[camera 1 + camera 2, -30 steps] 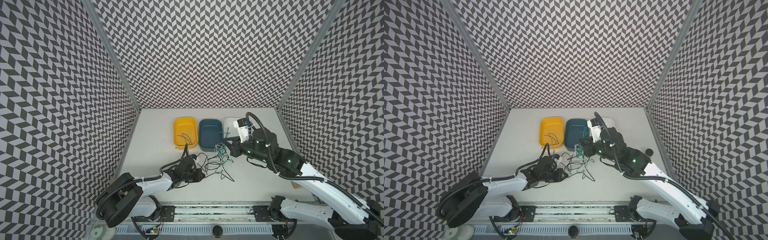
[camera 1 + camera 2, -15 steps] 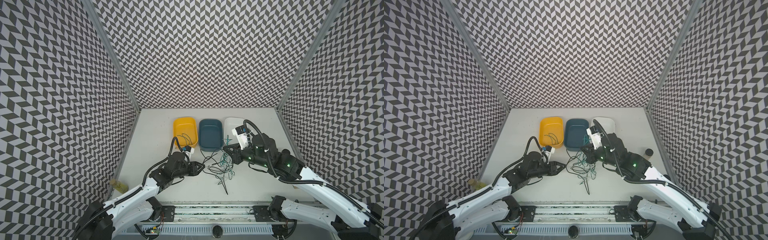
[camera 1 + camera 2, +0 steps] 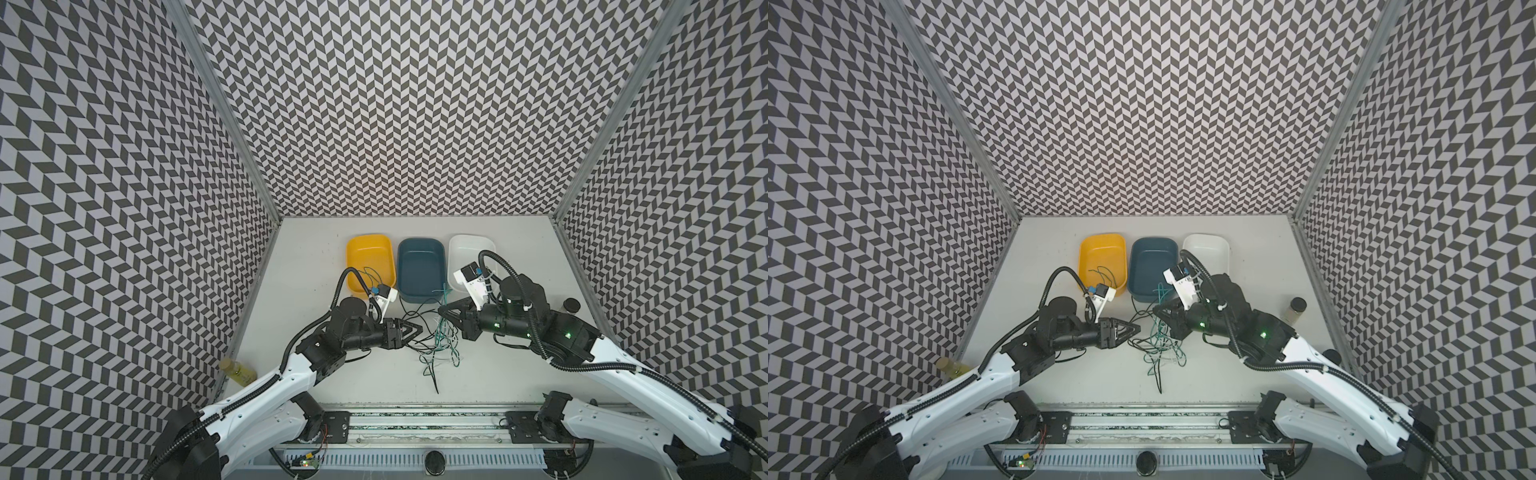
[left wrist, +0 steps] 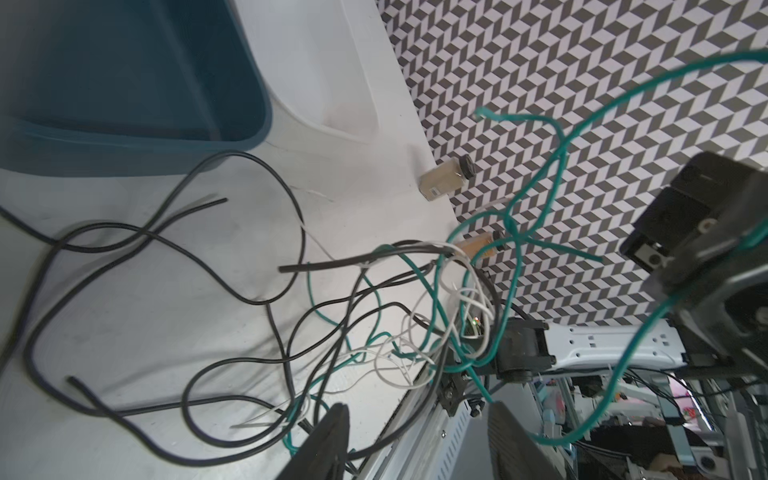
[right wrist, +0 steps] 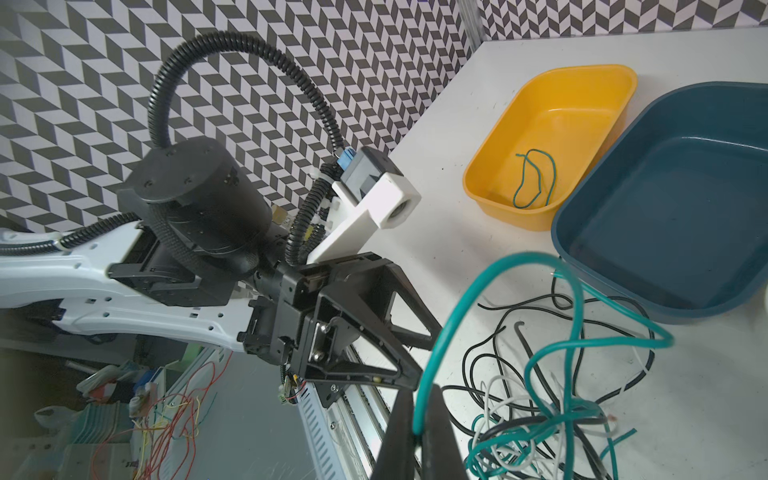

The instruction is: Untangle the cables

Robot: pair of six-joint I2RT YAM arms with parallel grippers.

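Right gripper (image 5: 417, 432) pinches a green cable (image 5: 519, 256) above the tangled cables (image 3: 440, 353). Left gripper (image 3: 417, 330) stands partly open, empty.

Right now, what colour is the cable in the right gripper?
Teal-green cable, clearest in right wrist view.

My left arm (image 3: 266, 386) reaches low toward the middle, and my left gripper (image 3: 419, 330) is level, its jaws parted and holding nothing. My right arm (image 3: 623, 365) stretches in from the opposite side. My right gripper (image 5: 419, 415) is pinched tight on a green cable (image 5: 523, 256). The two tips face each other, near but apart.
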